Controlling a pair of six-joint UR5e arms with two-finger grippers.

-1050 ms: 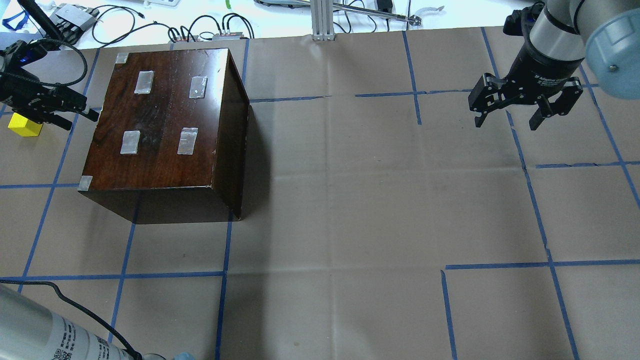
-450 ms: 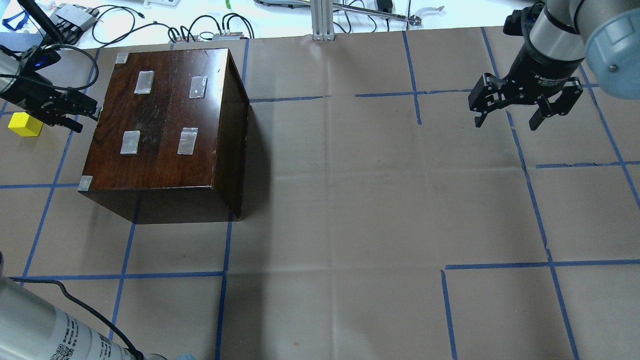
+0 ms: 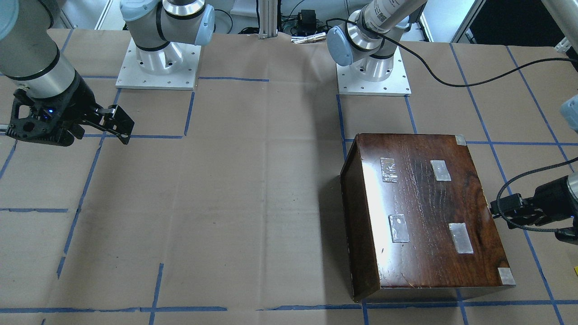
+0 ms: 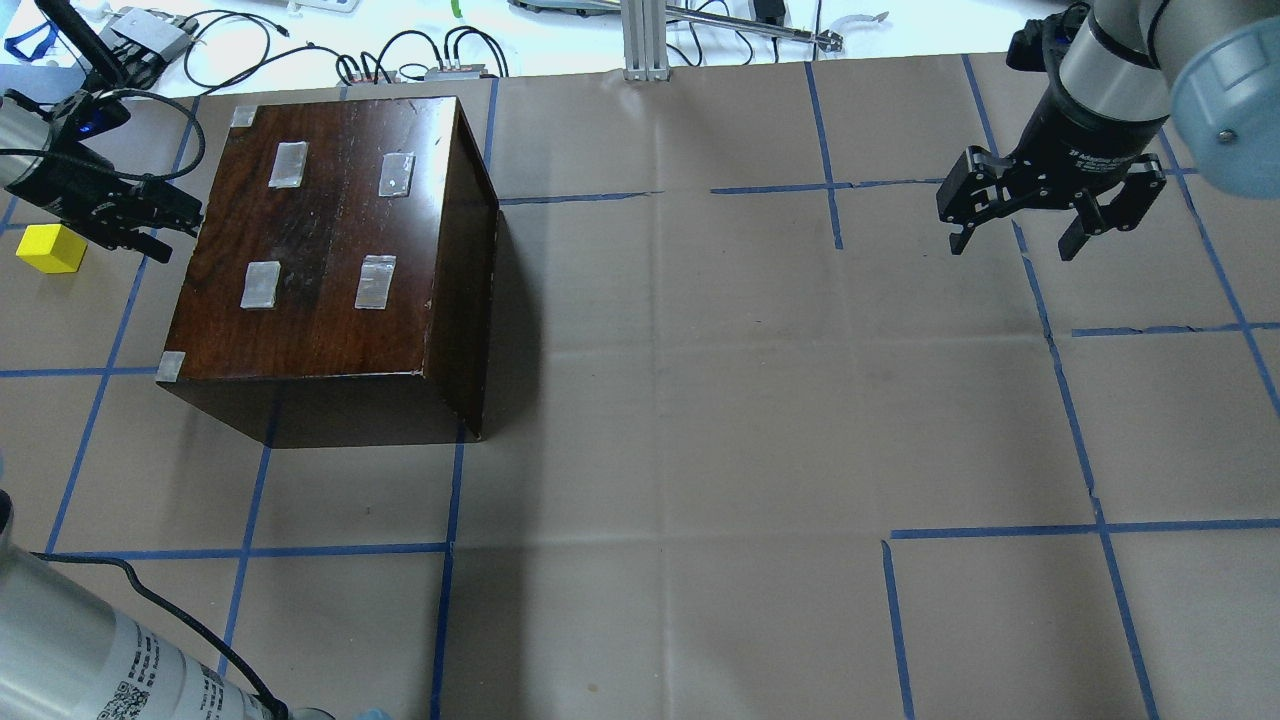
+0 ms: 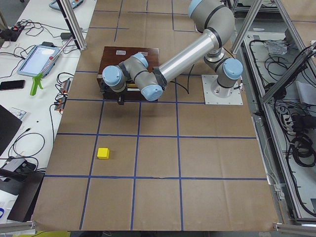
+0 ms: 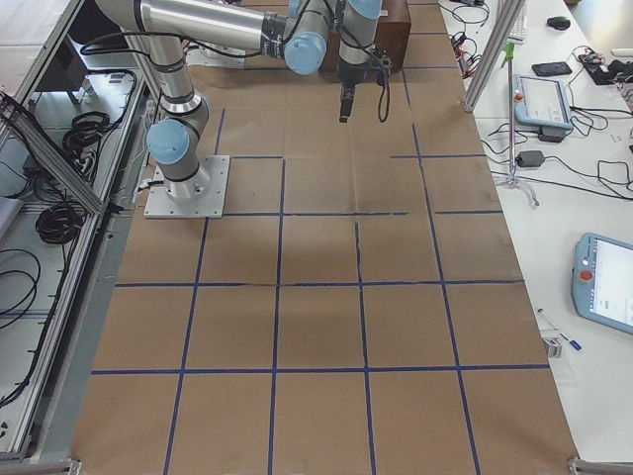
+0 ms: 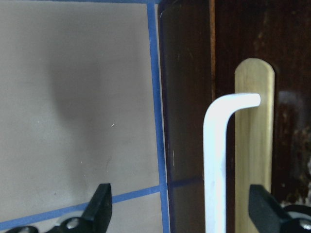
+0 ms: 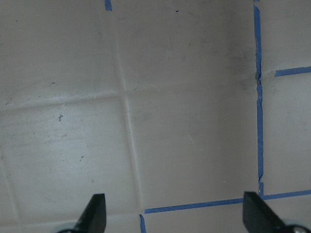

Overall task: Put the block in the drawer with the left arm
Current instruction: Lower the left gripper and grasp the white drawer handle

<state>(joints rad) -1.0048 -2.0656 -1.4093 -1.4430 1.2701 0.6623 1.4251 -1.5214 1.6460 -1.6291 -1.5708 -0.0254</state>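
The block (image 4: 50, 248) lies on the bench (image 4: 700, 400) at the overhead view's left edge, apart from the cabinet (image 4: 330, 250). Just beyond it, the left hand (image 4: 172, 232) is spread, a white handle (image 7: 216, 160) showing between its fingers (image 7: 99, 204) in the wrist view. The right hand (image 4: 1012, 247), upper right, is spread.

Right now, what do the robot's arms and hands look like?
The left arm and right arm are silver tubes with pale-blue joint caps. The left hand and right hand are black with two fingers. A black braided cable loops by the left wrist.
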